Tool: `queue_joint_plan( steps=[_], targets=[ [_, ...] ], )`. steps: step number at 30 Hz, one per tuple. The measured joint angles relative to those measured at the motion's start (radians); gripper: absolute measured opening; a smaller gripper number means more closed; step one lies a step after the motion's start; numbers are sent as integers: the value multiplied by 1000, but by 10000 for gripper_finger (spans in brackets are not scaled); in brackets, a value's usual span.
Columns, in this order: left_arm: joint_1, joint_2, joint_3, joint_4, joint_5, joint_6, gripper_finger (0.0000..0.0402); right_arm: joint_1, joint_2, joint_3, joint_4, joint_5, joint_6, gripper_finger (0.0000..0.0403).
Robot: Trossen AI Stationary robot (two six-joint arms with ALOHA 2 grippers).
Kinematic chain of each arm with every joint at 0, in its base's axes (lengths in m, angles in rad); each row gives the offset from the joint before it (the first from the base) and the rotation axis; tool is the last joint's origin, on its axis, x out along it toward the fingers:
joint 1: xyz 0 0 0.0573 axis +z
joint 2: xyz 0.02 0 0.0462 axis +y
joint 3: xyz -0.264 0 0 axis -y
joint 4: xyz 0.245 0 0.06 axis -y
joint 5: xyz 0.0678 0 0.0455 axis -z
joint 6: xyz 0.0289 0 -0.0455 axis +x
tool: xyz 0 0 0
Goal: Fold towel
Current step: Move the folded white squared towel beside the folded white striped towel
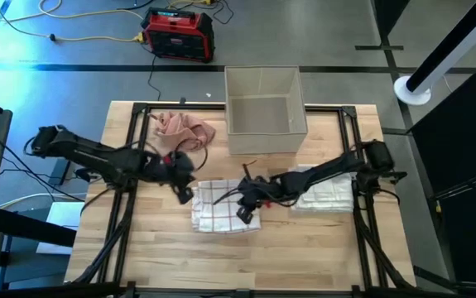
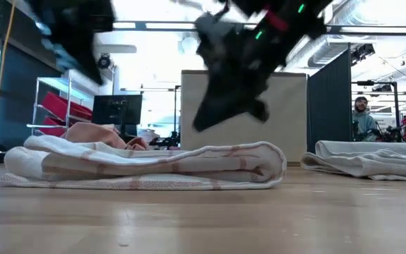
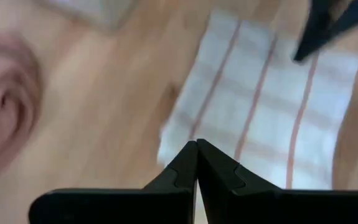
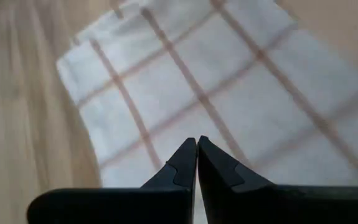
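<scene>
Both arms are matte black, with green lights apparently glowing near the right tool (image 2: 227,106).

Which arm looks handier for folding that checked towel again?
Probably the right: its gripper hangs over the checked towel, jaws shut and empty, while the left gripper sits just off the towel's corner.

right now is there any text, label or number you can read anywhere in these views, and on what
None can be read.
red and black case on the floor: any marking too small to make out.
box: plain, no print visible.
checked towel: only red stripes, no label.
Screens and shelves behind the table in the low view: too blurred.
</scene>
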Motion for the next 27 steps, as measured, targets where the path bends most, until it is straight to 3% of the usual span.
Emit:
queue_joint_plan(
  steps=[5,15,20,27],
  targets=[
    [-119,-7,-56,-70,-25,-159,0,-31,35,1,-167,-6,90,0],
    [-278,-5,-180,-81,-32,-394,0,-56,-17,3,-569,65,-124,0],
    [-307,-5,-215,-82,-31,-449,0,-127,-16,1,-583,108,-176,0],
    [-306,-5,-232,-79,-14,-460,0,-218,-15,0,-527,39,46,0]
  ],
)
